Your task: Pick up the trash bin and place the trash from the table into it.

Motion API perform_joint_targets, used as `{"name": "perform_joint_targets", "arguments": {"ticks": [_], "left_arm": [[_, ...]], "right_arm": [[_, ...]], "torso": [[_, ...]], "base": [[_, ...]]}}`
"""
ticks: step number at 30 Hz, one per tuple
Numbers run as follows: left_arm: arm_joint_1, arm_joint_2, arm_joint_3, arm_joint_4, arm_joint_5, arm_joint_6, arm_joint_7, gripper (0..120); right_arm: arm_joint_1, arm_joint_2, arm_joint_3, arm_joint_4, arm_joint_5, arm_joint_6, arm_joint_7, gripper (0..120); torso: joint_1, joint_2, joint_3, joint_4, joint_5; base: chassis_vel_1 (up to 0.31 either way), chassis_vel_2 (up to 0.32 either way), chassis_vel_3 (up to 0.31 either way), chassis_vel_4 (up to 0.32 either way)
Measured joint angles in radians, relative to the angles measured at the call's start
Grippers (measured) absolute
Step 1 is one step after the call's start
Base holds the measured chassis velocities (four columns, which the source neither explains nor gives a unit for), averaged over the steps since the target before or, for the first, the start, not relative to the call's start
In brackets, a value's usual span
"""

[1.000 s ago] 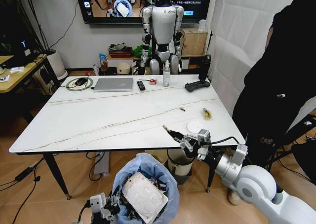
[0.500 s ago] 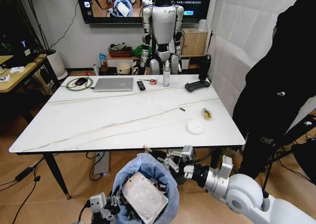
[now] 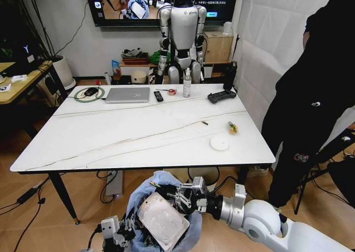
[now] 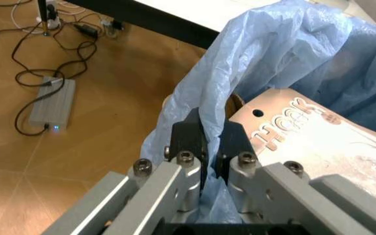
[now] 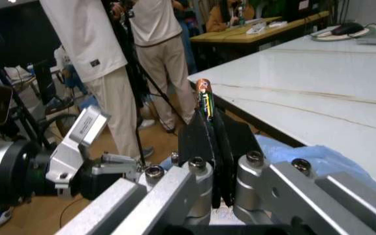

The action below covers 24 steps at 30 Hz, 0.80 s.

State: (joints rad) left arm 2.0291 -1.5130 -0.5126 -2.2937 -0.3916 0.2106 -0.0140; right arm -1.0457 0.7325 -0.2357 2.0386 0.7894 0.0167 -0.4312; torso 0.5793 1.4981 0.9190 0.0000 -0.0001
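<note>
The right claw (image 3: 176, 197) pinches a small battery (image 5: 204, 99) above the blue-bagged round bin (image 3: 166, 192), gripped by the left claw (image 4: 209, 147); released off-centre, it may miss

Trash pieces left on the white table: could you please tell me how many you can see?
2 clearly: a small white plate near the table's front right corner, and a small yellow wrapper just behind it. A tiny dark scrap lies farther in, too small to identify.
</note>
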Motion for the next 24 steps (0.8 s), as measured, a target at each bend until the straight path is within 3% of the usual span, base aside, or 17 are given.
{"name": "perform_joint_targets", "arguments": {"ticks": [16, 24], "left_arm": [[0.001, -0.001, 0.004, 0.002, 0.002, 0.001, 0.0, 0], [0.0, 0.0, 0.006, 0.002, 0.0, 0.002, -0.002, 0]], "right_arm": [[-0.027, -0.004, 0.02, -0.039, -0.07, 0.016, -0.008, 0], [-0.055, -0.024, 0.051, -0.059, -0.134, 0.037, -0.009, 27]], "torso": [[0.0, 0.0, 0.0, 0.0, 0.0002], [0.0, 0.0, 0.0, -0.0002, 0.0002]], "base": [[0.0, 0.0, 0.0, 0.0], [0.0, 0.0, 0.0, 0.0]]}}
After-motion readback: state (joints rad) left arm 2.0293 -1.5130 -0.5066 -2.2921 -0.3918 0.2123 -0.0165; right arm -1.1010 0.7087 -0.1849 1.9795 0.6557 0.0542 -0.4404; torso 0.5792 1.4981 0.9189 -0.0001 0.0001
